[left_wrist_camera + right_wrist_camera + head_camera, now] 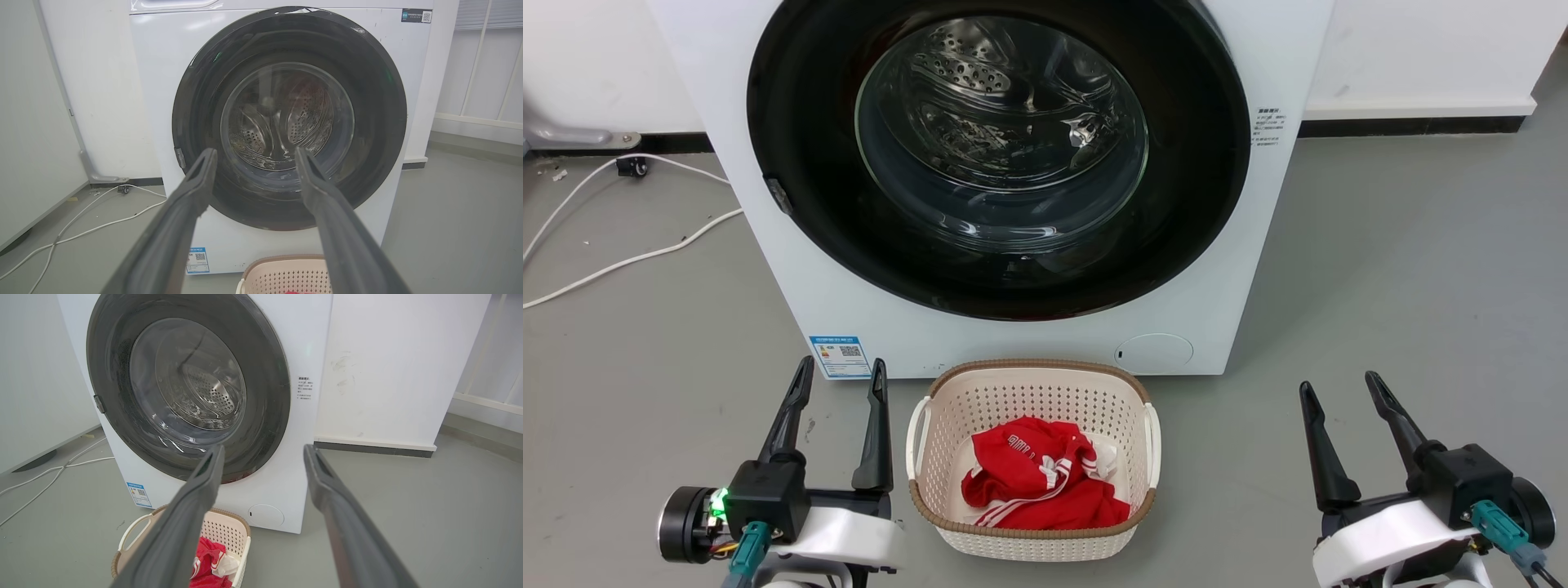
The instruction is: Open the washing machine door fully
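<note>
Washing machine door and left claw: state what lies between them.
Head view: bare grey floor, then the white lower front of the washing machine with its blue label. The laundry basket sits right of the left claw.

Grey floor (pixel 1421 286), white wall (pixel 1421 49) — white cables (pixel 621 263) trailing left.

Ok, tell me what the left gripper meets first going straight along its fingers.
Probably the shut washing machine door, near the lower edge of its glass bowl; nothing shows between it and the open left gripper, though depth is unclear.
</note>
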{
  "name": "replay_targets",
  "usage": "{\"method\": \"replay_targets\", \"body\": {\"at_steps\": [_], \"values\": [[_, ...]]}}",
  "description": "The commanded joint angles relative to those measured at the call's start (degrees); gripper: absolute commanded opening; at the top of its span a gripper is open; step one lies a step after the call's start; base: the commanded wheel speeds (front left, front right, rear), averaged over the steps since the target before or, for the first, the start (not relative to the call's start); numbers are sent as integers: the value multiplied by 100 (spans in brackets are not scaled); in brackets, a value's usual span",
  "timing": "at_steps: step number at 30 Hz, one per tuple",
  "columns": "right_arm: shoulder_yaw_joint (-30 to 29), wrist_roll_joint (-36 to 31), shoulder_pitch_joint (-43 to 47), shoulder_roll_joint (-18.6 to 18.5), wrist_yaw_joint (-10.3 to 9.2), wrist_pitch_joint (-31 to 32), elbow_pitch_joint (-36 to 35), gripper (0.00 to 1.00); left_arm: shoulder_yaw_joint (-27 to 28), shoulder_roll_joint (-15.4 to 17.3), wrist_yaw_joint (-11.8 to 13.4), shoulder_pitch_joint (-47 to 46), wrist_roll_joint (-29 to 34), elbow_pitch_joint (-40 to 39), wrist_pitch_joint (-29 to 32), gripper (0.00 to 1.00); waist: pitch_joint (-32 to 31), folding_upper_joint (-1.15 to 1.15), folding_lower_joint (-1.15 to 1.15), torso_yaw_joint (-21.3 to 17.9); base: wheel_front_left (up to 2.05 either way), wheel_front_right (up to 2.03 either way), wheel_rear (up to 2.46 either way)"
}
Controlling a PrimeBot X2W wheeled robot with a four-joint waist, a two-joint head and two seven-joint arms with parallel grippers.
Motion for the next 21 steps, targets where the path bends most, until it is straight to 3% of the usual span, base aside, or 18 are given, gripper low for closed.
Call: {"method": "replay_targets", "body": {"at_steps": [1,7,8,10,16,21], "values": [[-3,50,23,15,-2,-33,23,100,8,-6,-20,80,6,0,-15,100,2,0,0,0,0,0,0],[-8,128,24,15,-2,-22,77,100,18,-14,-41,90,-10,5,-15,100,2,0,0,4,0,0,0],[-2,143,20,15,-2,-13,82,50,20,-15,-41,89,-11,2,-15,100,2,0,0,5,0,0,0],[11,187,9,15,-2,-9,99,0,24,-17,-44,87,-13,-4,-15,100,1,0,0,5,0,0,0],[35,592,3,15,-2,-46,148,0,32,-21,-64,80,-10,-7,-14,100,4,0,0,-1,0,0,0],[325,2991,-51,16,-2,-120,319,0,43,-24,-80,60,-14,7,-15,100,3,0,0,-1,0,0,0]]}}
